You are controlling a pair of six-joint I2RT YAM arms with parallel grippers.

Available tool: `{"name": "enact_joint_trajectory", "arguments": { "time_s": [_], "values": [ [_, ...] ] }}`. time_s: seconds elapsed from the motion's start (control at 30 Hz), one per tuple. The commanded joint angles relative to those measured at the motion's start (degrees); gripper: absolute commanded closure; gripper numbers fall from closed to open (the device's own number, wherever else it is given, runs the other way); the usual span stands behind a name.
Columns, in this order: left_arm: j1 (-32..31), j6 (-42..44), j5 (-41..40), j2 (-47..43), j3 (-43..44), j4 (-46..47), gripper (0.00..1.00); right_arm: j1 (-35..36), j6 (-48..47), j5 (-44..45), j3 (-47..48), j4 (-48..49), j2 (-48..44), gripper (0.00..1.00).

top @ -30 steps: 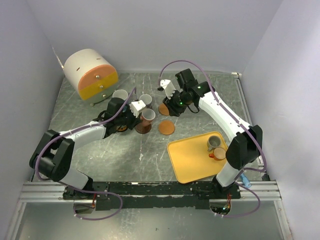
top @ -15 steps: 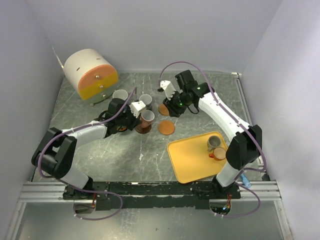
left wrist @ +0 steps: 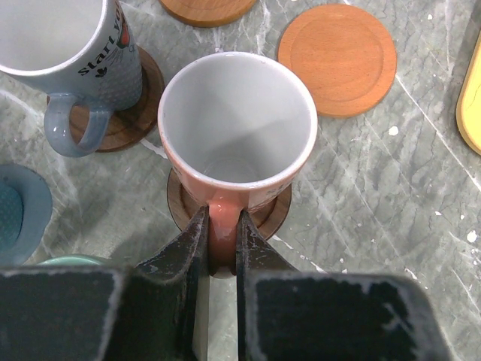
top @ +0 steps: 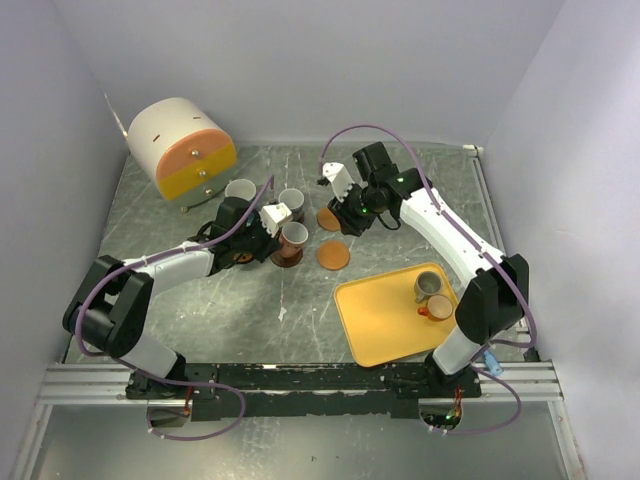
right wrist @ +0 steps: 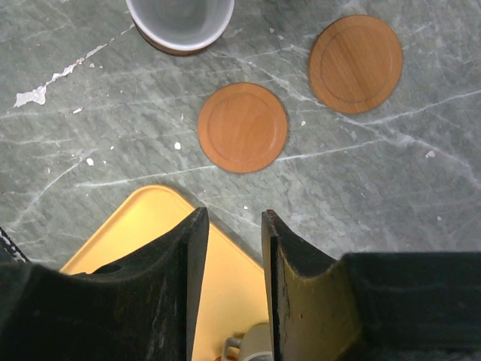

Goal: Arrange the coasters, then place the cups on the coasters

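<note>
Left claw (left wrist: pixel 220 226) is clamping the handle of the reddish white-lined mug (left wrist: pixel 237 128), which is sitting on a dark brown round coaster (left wrist: pixel 276 213); right claw (right wrist: pixel 229 226) is hovering part-open, empty.

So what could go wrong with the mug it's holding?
The left tool grips the red mug only by its handle, so it might tilt or slide off its coaster. The blue mug stands close beside it; a sideways move could knock that one.
</note>
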Motion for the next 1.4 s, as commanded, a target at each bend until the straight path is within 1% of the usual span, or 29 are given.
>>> {"name": "enact_joint_trajectory", "arguments": {
  "time_s": [0.0, 0.07, 0.13, 0.27, 0.3, 0.53, 0.8, 1.37],
  "values": [
    [0.33, 0.89, 0.95, -0.26, 2.03, 0.47, 0.93, -0.22, 0.25, 0.65, -1.06, 0.71, -2.61, 0.65],
    [0.33, 1.15, 1.05, -0.31, 2.15, 0.01, 0.92, -0.22, 0.24, 0.83, -1.29, 0.80, -2.89, 0.65],
    [0.33, 1.40, 1.15, -0.47, 2.01, 0.18, 0.89, -0.20, 0.21, 1.11, -1.43, 0.75, -3.03, 0.66],
    [0.35, 1.53, 1.58, -0.22, 2.28, -0.56, 0.82, -0.17, 0.18, 1.40, -1.55, 0.67, -3.09, 0.66],
    [0.33, 1.63, 1.73, -0.13, 2.51, -0.95, 0.80, -1.35, 0.21, 1.50, -1.58, 0.68, -3.21, 0.66],
    [0.33, 1.91, 1.39, -0.18, 2.84, -3.37, 0.70, -2.04, 0.23, 1.78, -1.98, 0.71, -3.77, 0.66],
    [0.33, 2.02, 0.76, -0.80, 2.49, -4.68, 0.66, -2.17, 0.25, 1.56, -1.41, 0.19, -3.21, 0.66],
    [0.33, 1.94, 1.08, -0.58, 2.61, -5.91, 0.63, -2.58, 0.57, 2.88, -2.33, 0.68, -4.08, 0.66]
  ]
}}
